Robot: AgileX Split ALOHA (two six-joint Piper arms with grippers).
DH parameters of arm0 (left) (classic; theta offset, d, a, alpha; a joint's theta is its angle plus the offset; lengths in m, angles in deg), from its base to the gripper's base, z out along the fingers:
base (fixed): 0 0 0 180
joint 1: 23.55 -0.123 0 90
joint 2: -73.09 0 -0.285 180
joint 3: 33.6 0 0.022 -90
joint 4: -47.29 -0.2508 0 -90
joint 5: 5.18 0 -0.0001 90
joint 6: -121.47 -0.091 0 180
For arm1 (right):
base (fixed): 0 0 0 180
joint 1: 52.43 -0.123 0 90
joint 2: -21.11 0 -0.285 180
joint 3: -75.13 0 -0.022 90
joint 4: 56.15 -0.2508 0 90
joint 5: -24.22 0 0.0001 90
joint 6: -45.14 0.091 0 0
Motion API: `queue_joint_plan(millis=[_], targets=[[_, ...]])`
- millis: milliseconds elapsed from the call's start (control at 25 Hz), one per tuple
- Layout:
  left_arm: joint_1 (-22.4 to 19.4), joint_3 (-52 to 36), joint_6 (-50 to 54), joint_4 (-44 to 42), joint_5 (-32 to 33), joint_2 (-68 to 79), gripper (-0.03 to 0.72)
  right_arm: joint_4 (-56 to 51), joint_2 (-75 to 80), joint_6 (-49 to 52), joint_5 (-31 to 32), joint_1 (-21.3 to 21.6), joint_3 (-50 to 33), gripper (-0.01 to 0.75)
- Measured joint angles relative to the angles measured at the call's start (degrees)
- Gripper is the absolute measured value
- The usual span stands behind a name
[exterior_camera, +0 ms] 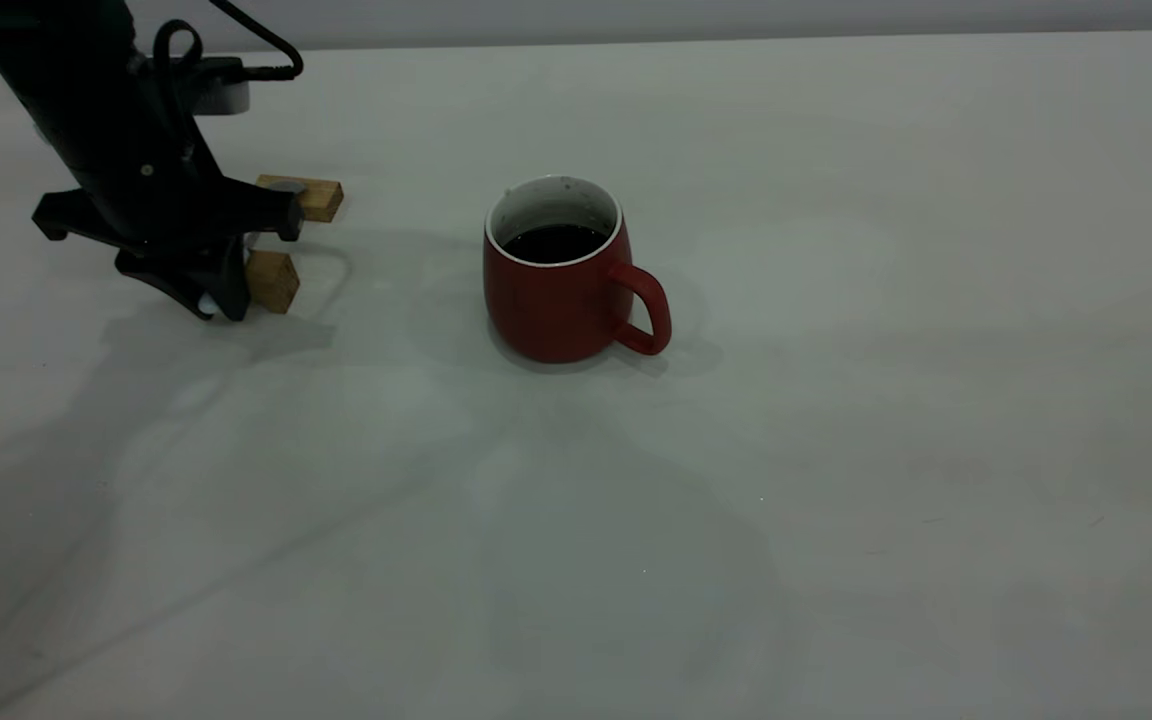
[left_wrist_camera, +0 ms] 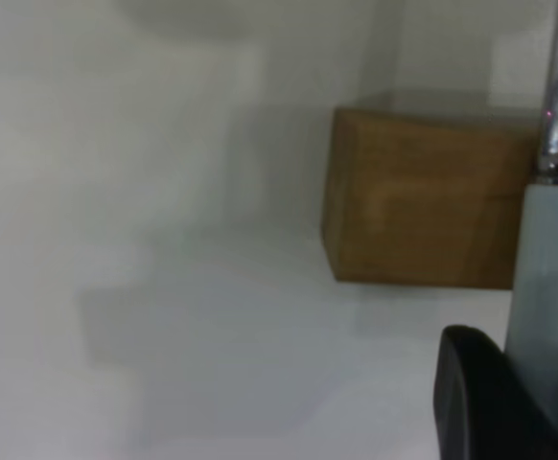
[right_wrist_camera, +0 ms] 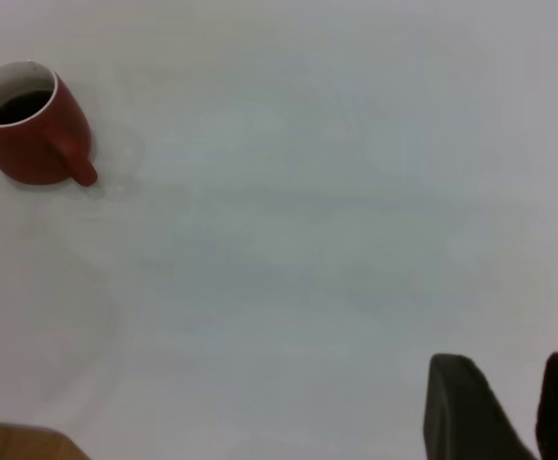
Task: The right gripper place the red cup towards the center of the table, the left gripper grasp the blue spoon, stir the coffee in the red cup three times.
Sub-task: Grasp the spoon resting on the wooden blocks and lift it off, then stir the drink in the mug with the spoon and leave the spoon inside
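Observation:
The red cup [exterior_camera: 551, 300] stands upright near the middle of the table [exterior_camera: 836, 450], its handle pointing right, with dark coffee [exterior_camera: 554, 242] inside. It also shows far off in the right wrist view as the same red cup [right_wrist_camera: 30, 144]. My left gripper [exterior_camera: 221, 305] is down at the table's far left, beside two wooden blocks. In the left wrist view the pale handle of the blue spoon [left_wrist_camera: 546, 278] runs between its black fingers [left_wrist_camera: 480, 402], which press against it. My right gripper [right_wrist_camera: 538, 383] hangs well away from the cup, fingers slightly apart and holding nothing.
Two small wooden blocks lie by the left gripper, one behind it [exterior_camera: 306, 197] and one at its tip [exterior_camera: 271, 280]. The spoon's metal neck rests over a block [left_wrist_camera: 423, 201]. A grey surface [right_wrist_camera: 11, 443] shows beyond the table corner.

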Motion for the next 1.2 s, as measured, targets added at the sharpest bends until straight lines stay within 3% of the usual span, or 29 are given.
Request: queue_joint_plan(millis=[160,280,520,640,800,1200], targets=[[0.0,1.99,2.27,4.45,5.81,-1.73,0.167,0.0,0.0,0.0,0.0,0.0,0.0,0.23],[0.3,5.13,6.56,13.81,12.97,-6.26,0.167,0.0,0.0,0.0,0.0,0.0,0.0,0.23],[0.5,7.03,27.16,43.99,30.02,-13.9,0.167,0.0,0.0,0.0,0.0,0.0,0.0,0.235],[0.92,7.03,36.68,58.01,34.89,-14.57,0.167,-0.05,0.0,0.0,0.0,0.0,0.0,0.236],[2.08,7.03,41.89,68.7,38.58,-13.93,0.167,-0.05,0.0,0.0,0.0,0.0,0.0,0.236],[4.54,7.03,41.38,75.99,37.74,-4.28,0.167,-0.1,0.0,0.0,0.0,0.0,0.0,0.236]])
